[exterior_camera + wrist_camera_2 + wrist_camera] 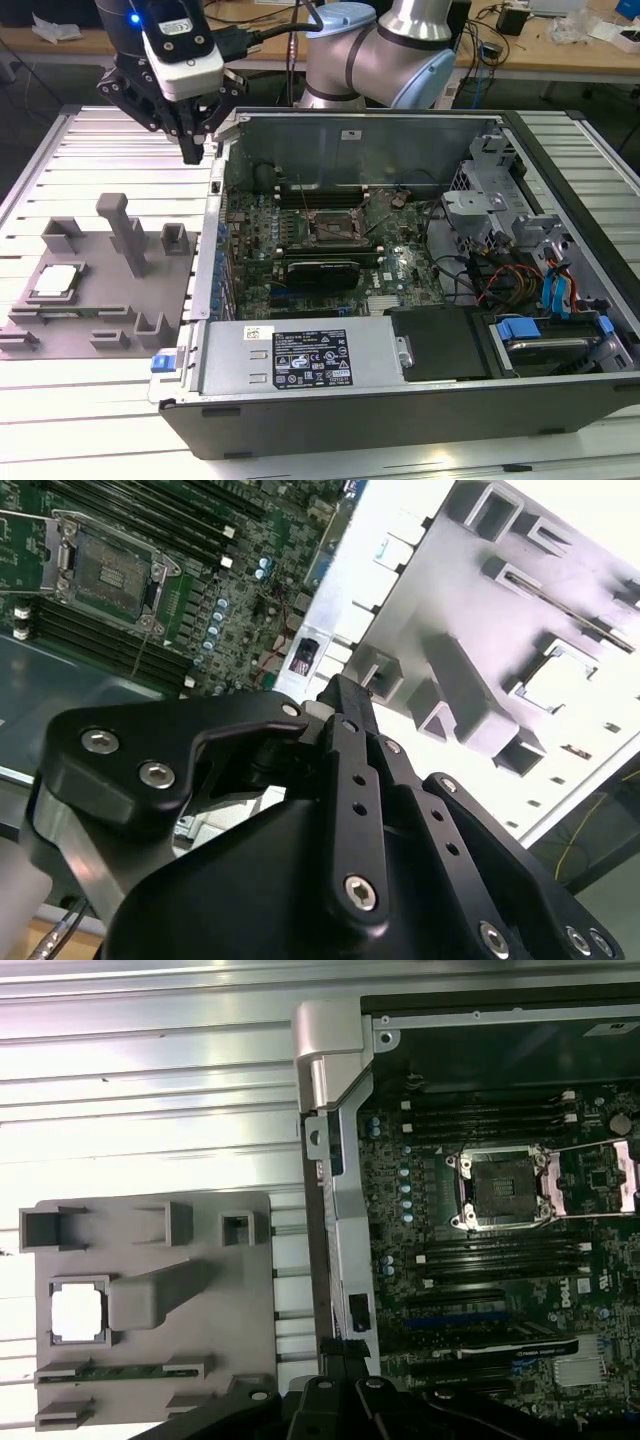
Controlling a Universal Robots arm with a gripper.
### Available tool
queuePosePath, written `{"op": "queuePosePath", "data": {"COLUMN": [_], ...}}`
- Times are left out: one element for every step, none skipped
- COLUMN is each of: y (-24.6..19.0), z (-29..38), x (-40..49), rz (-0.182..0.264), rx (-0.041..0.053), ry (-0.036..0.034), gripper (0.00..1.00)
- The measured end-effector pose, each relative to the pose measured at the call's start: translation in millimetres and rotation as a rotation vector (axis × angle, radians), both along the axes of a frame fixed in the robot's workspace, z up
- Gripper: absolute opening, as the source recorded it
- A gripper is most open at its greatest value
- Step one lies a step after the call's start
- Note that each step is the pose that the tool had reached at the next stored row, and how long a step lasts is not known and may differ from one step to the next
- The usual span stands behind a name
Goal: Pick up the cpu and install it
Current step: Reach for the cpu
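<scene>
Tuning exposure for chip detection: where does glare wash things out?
In the first wrist view the cpu is blown out white and the table glares; in the second wrist view the fixture is overexposed; in the exterior view the cpu is evenly lit.

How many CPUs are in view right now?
1. The cpu sits in the grey fixture at the exterior view's left, outside the computer case. The motherboard socket holds none. The case walls could hide others.
</scene>
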State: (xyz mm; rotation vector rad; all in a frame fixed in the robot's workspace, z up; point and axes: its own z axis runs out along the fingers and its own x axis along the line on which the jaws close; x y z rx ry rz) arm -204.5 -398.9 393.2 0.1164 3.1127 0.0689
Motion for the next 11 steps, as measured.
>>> {"op": "queuePosePath", "data": {"y": [0.0, 0.0, 0.0, 0.0, 0.0, 0.0, 0.0, 0.0, 0.0, 0.0, 0.0], "z": [0.0, 0.0, 0.0, 0.0, 0.0, 0.0, 0.0, 0.0, 0.0, 0.0, 0.0], "x": [-1.3, -2.7, -3.5, -4.6, -6.4, -8.1, -10.2, -11.4, -12.6, -13.9, -15.2], "rz": [0.000, 0.000, 0.000, 0.000, 0.000, 0.000, 0.000, 0.000, 0.000, 0.000, 0.000], "rx": [0.0000, 0.0000, 0.0000, 0.0000, 0.0000, 0.0000, 0.0001, 0.0001, 0.0000, 0.0000, 0.0000], "ry": [0.0000, 0.0000, 0.0000, 0.0000, 0.0001, 0.0000, 0.0000, 0.0000, 0.0000, 0.0000, 0.0000], "gripper": [0.11, 0.11, 0.11, 0.11, 0.11, 0.11, 0.11, 0.11, 0.11, 0.11, 0.11]}}
